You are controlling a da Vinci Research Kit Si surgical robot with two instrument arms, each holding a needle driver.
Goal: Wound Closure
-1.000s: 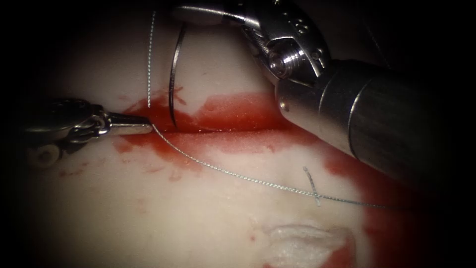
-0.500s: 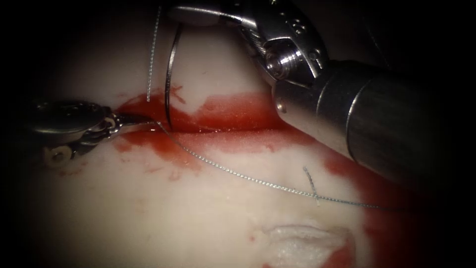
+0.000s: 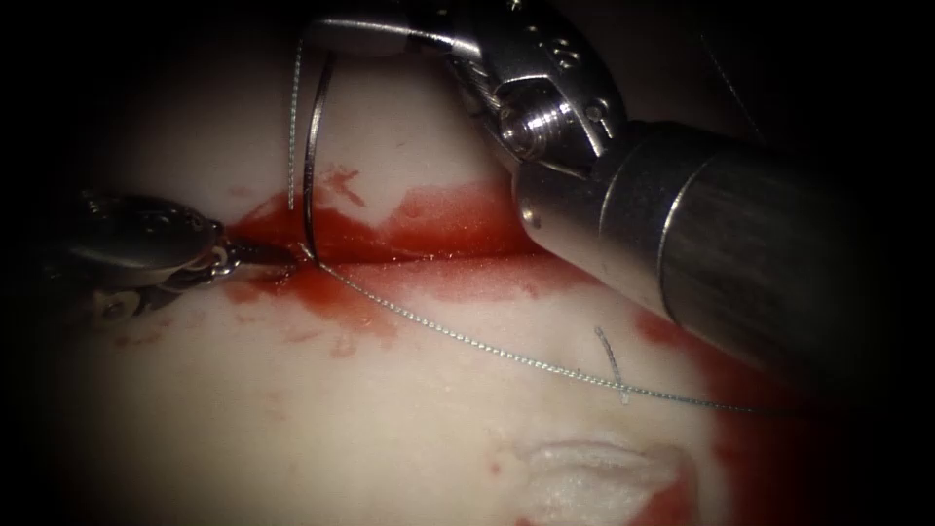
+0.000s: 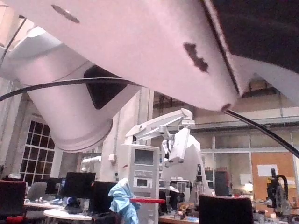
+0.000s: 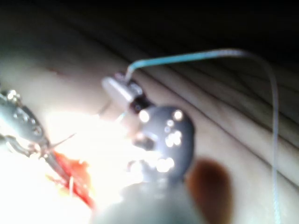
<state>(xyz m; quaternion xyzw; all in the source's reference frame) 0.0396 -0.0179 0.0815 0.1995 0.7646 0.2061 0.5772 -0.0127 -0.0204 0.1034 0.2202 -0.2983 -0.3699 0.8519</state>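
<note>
Clamping the needle (image 3: 310, 146) near its blunt end in my right hand (image 3: 336, 31), its tip free just over the cut (image 3: 429, 255), I pin wet tissue (image 3: 419, 156) beside it with my clenched left hand (image 3: 278, 256), thread (image 3: 467, 341) trailing right.
</note>
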